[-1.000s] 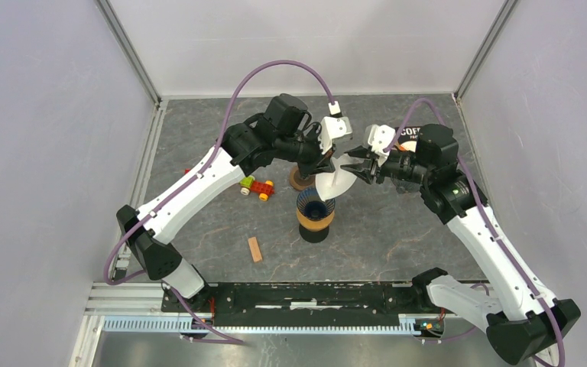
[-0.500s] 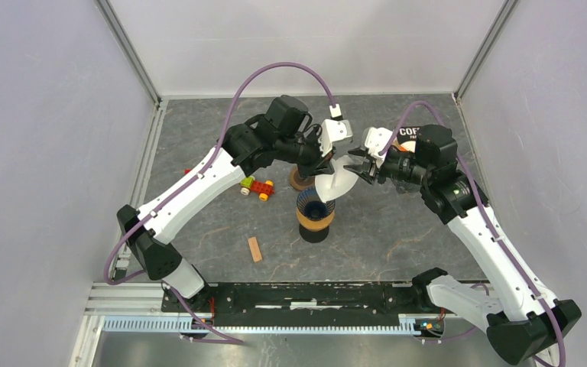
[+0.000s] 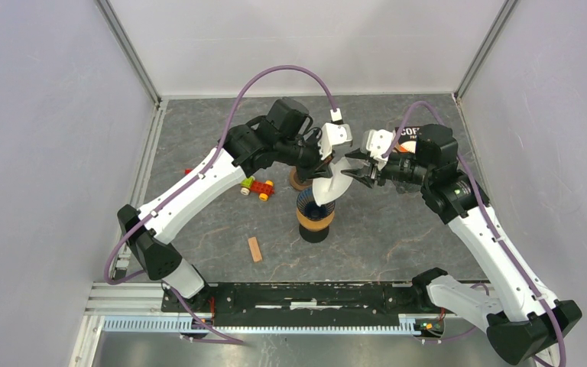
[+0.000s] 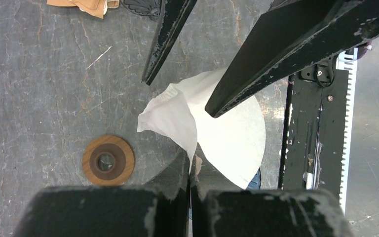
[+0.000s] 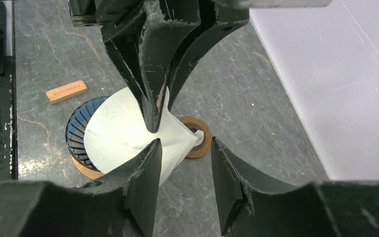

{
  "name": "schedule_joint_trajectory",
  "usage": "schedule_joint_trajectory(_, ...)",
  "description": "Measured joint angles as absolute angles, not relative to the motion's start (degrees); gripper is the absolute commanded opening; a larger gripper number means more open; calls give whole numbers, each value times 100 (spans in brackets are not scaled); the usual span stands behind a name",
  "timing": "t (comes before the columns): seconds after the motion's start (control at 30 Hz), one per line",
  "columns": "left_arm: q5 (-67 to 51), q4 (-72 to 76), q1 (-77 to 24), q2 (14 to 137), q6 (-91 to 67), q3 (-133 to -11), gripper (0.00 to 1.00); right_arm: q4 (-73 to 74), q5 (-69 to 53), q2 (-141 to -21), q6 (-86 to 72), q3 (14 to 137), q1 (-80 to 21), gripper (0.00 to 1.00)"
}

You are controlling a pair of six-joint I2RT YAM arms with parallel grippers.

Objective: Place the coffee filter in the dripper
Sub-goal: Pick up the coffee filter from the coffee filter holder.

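The white paper coffee filter [image 3: 329, 184] hangs half-opened just above the blue ribbed dripper [image 3: 315, 209], which stands on a wooden collar. My left gripper [image 3: 325, 163] is shut on the filter's upper edge; the left wrist view shows its pinch [image 4: 191, 160] on the paper [image 4: 229, 136]. My right gripper [image 3: 358, 170] is open. Its jaws straddle the filter's loose flap [image 5: 175, 140], one finger against the paper, without closing on it. In the right wrist view the filter [image 5: 121, 133] covers most of the dripper's mouth [image 5: 78, 129].
A round wooden disc [image 3: 299, 180] lies just behind the dripper. A red and green toy car [image 3: 257, 187] sits to its left, a small wooden block [image 3: 254, 249] in front. A coffee package [image 3: 407, 138] stands behind the right arm. Walls close three sides.
Both grippers have barely moved, and the filter's lower tip still sits over the dripper's mouth. The left gripper's hold is unchanged.
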State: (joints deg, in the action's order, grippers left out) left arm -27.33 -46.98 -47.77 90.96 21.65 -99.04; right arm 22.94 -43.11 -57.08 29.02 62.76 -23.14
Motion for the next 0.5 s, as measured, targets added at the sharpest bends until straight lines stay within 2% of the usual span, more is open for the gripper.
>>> schedule_joint_trajectory(0.33, -2740, -4713, -4821, 9102, 2180, -9904, 2, 2263, -4401, -5708, 2838, 6276, -2314, 44)
schedule_joint_trajectory(0.5, -2740, -4716, -4831, 9102, 2196, -9904, 2, 2182, -4401, -5708, 2827, 6276, -2314, 31)
